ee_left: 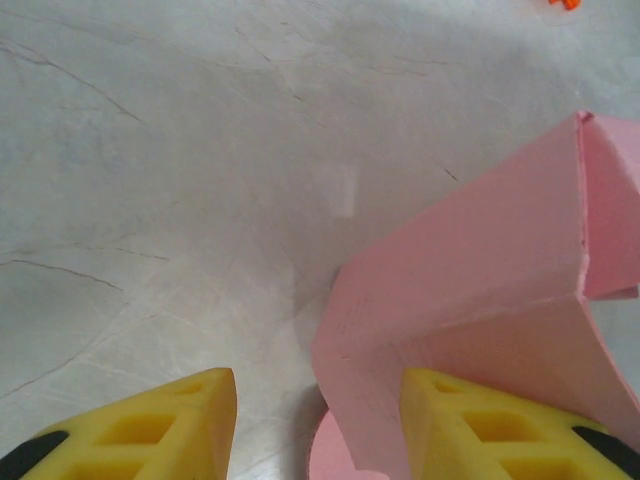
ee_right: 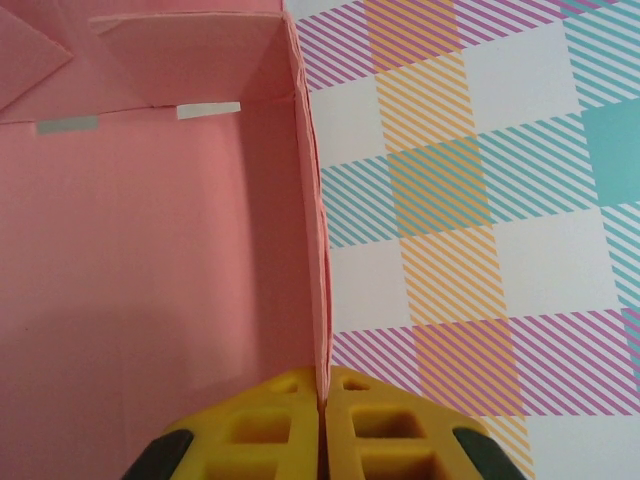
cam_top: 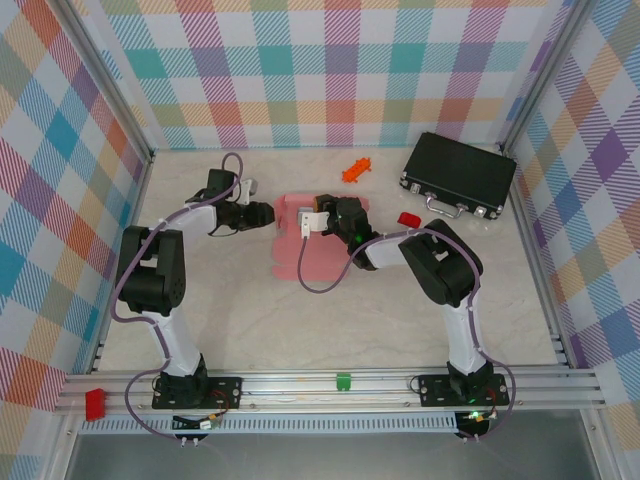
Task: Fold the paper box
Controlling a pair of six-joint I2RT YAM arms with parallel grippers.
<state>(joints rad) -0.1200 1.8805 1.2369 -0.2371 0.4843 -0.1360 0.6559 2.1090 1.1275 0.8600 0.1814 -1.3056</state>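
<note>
The pink paper box (cam_top: 308, 250) lies partly folded in the middle of the table, its far end raised. My right gripper (cam_top: 322, 212) is at that raised end. In the right wrist view the box's upright wall (ee_right: 305, 200) runs straight down into my right gripper (ee_right: 323, 385), which is shut on its edge, with the pink inside of the box to the left. My left gripper (cam_top: 270, 213) is at the box's left side. It (ee_left: 318, 385) stands open, and a bent pink flap (ee_left: 460, 290) reaches into the gap against the right finger (ee_left: 470, 420); the left finger (ee_left: 170, 420) is apart from it.
A black hard case (cam_top: 460, 172) lies at the back right. An orange object (cam_top: 355, 170) sits behind the box, and a small red object (cam_top: 408, 219) lies just behind the right arm. Checked walls close in the table on three sides.
</note>
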